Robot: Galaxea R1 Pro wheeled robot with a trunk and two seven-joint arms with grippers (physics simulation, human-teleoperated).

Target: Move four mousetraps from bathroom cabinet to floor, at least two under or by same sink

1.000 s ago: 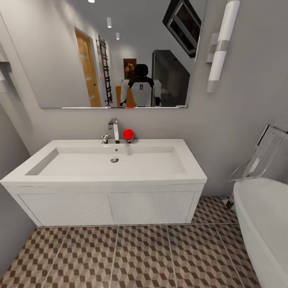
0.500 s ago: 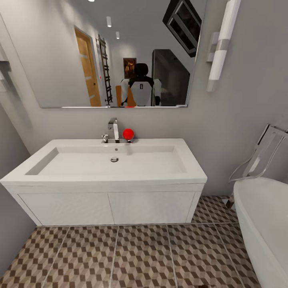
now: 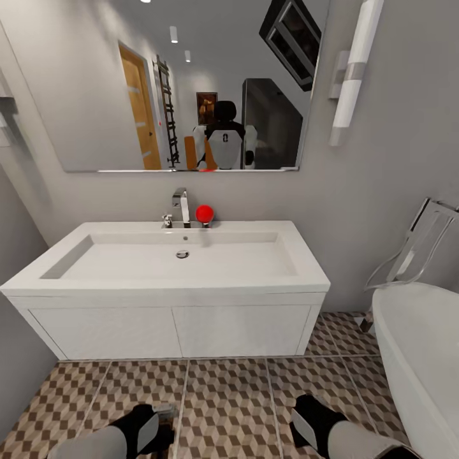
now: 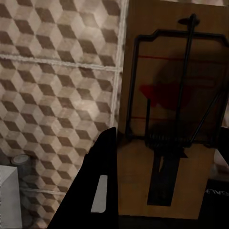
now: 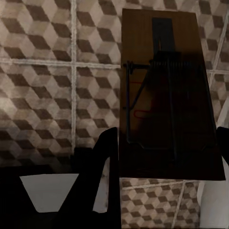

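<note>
**Two mousetraps carried to the sink, neither yet set down**

- Left gripper (image 3: 167, 426): hanging low over the bathroom floor (image 3: 229, 395) in front of the sink (image 3: 172, 268); fingers closed on a mousetrap (image 4: 169, 119), which is sitting flat between them above the tiles.
- Right gripper (image 3: 299, 421): hovering beside the other arm, nearer the bathtub (image 3: 421, 344); fingers clamped on a second mousetrap (image 5: 167, 95), spring and bar facing the camera.
- Sink: standing straight ahead, tap (image 3: 183, 207) and a red ball (image 3: 204, 214) at its back edge.
- Risks, as judged: releasing from this height is likely to make a slab bounce or flip; placing here may be leaving both too far out to count as next to the sink; the right arm is working close to the bathtub wall and could be knocking it.
</note>
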